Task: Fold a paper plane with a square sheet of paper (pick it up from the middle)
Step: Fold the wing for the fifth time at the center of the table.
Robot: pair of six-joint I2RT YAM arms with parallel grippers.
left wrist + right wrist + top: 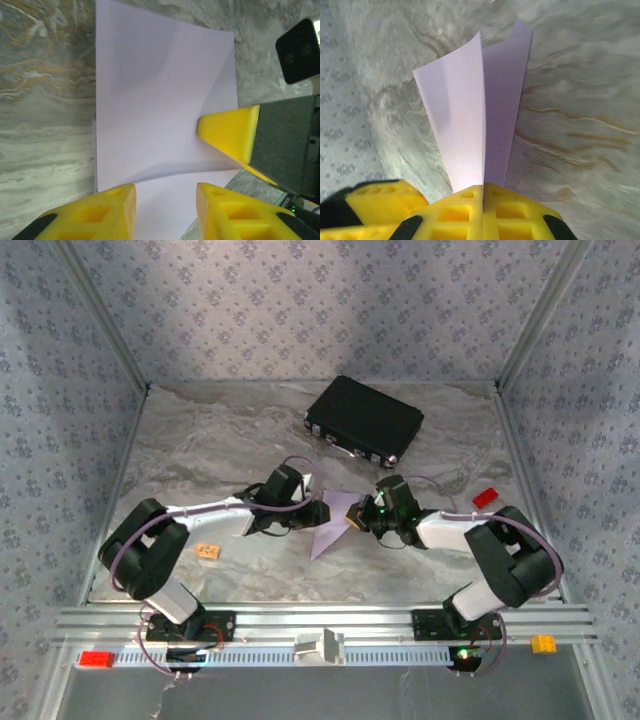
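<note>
Patterned walls and a marbled grey table (200,440) frame your workspace. Item, far left: tan block (207,551), well apart from the work. Item: left gripper (165,200), fingers parted, lilac paper showing in the gap but not pinched. Item, mid-table between both arms: the square sheet of paper (150,100), lifted and bent up into a sharp ridge. Item: right gripper (483,192), clamped on the sheet's right edge, the bend running straight away from its fingers. By my judgement the right arm alone carries the sheet, so your left must close just beside it. Item, behind: black case (365,420).
</note>
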